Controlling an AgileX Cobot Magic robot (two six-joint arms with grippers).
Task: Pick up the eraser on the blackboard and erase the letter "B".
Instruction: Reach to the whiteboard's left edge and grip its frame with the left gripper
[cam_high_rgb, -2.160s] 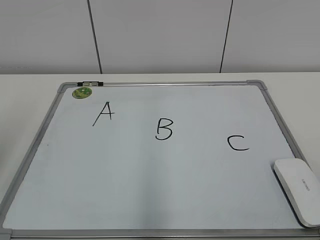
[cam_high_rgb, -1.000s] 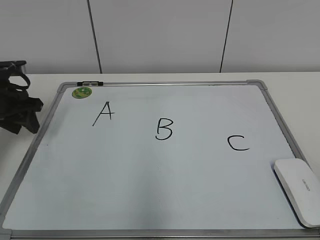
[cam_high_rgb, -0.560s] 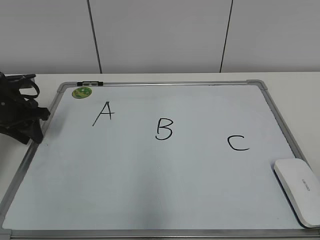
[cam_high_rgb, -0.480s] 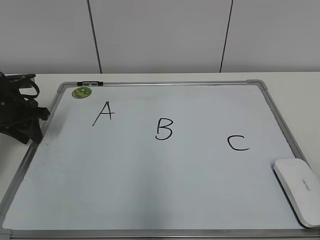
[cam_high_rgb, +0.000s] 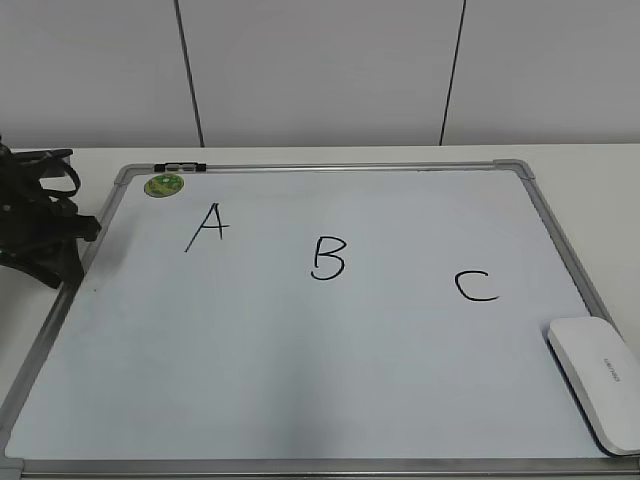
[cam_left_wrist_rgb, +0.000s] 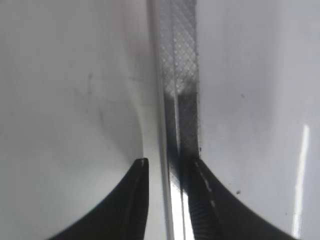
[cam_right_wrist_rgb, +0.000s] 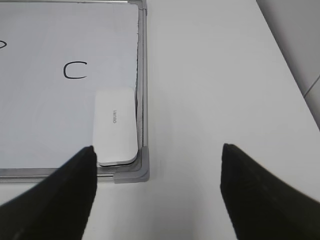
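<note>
The blackboard (cam_high_rgb: 300, 350) lies flat on the white table, with a black "B" (cam_high_rgb: 327, 258) near its middle. The white eraser (cam_high_rgb: 598, 385) lies on the board's front right corner and also shows in the right wrist view (cam_right_wrist_rgb: 116, 125). My left gripper (cam_high_rgb: 75, 250) is at the board's left edge. In the left wrist view its jaws (cam_left_wrist_rgb: 170, 162) straddle the silver frame rail (cam_left_wrist_rgb: 180, 75), narrowly open, the right jaw against the rail. My right gripper (cam_right_wrist_rgb: 157, 147) is wide open and empty, above the table by the board's grey corner; it is out of the exterior view.
A black "A" (cam_high_rgb: 207, 226) and "C" (cam_high_rgb: 476, 286) flank the "B". A round green magnet (cam_high_rgb: 164, 184) sits at the board's far left corner, beside a small black and silver piece (cam_high_rgb: 180, 166) on the frame. A white wall stands behind.
My left arm came into view from the left and moved right to the board's left frame edge. It has barely shifted in the last half second. Eraser and letters are unchanged.
</note>
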